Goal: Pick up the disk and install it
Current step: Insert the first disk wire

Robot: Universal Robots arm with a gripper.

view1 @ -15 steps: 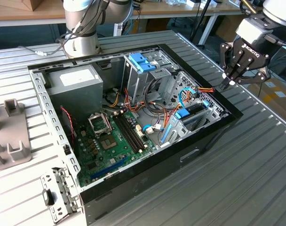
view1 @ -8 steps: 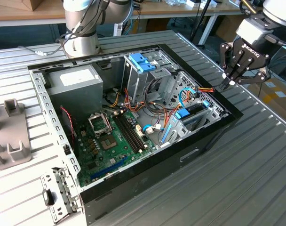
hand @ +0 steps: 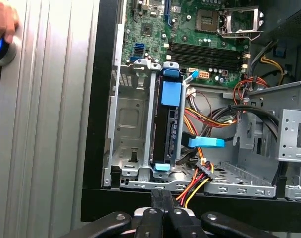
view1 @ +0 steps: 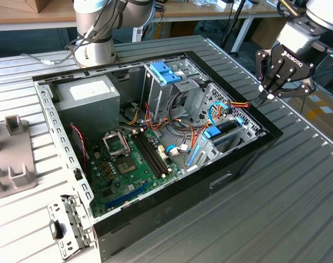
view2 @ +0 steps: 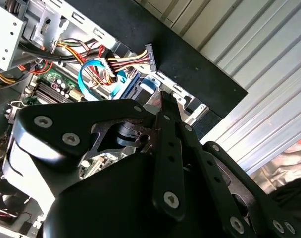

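One closed gripper point(hand: 163, 198) near one disk point(hand: 168, 133)

The counter point(view1: 298, 186) is dull grey ribbed metal. The computer case point(view1: 243, 164) has a matt black shell and bare shiny metal inside. The disk point(hand: 168, 134) is dark with smooth blue plastic tabs. The fingers point(hand: 158, 202) are matt black.

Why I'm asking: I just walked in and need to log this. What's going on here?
A robot arm is working over an open computer case. Its gripper hangs shut and empty above the case's edge on the exterior view's right. The disk, dark with blue tabs, stands on edge in a slot of the metal drive cage close to the gripper, with cables beside it.
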